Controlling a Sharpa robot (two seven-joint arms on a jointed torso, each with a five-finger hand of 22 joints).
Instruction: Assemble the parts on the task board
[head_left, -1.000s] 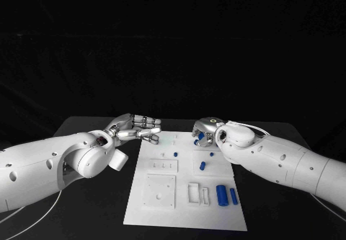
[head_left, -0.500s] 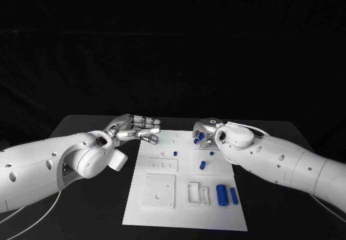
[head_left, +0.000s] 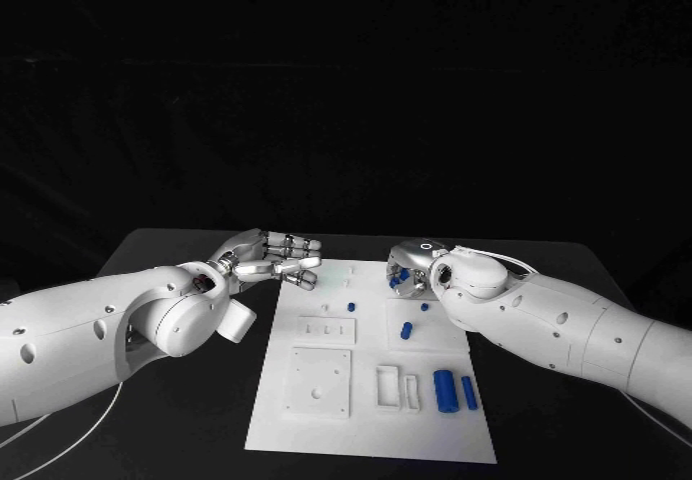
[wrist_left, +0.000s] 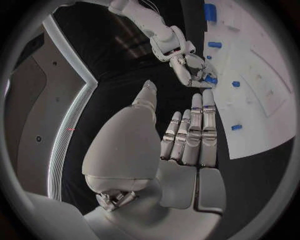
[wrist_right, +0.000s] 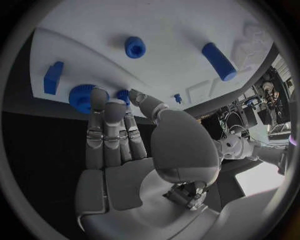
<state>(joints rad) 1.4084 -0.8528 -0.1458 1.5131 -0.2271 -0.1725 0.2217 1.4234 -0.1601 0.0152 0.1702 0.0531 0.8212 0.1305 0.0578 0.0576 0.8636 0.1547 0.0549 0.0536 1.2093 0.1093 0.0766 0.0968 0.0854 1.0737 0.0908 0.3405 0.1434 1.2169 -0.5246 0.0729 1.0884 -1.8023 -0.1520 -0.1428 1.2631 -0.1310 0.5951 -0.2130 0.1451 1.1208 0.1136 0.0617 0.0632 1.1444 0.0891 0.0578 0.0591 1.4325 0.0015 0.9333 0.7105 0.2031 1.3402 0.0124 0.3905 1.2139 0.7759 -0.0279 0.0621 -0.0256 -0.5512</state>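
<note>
Task board (head_left: 325, 415), flat white plate; right robot hand (head_left: 408, 272) is closing on a round blue part (wrist_right: 123, 96).

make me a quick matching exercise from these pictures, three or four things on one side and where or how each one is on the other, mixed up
Things:
1. left hand
2. right hand
3. two blue cylinders
4. task board

Places or states:
A. lying side by side near the board's front right corner
B. white, flat in the middle of the black table
C. beside the board's far left corner, holding nothing
D. over the board's far right end, fingertips at the round blue pieces

Pairs: 1-C, 2-D, 3-A, 4-B
</note>
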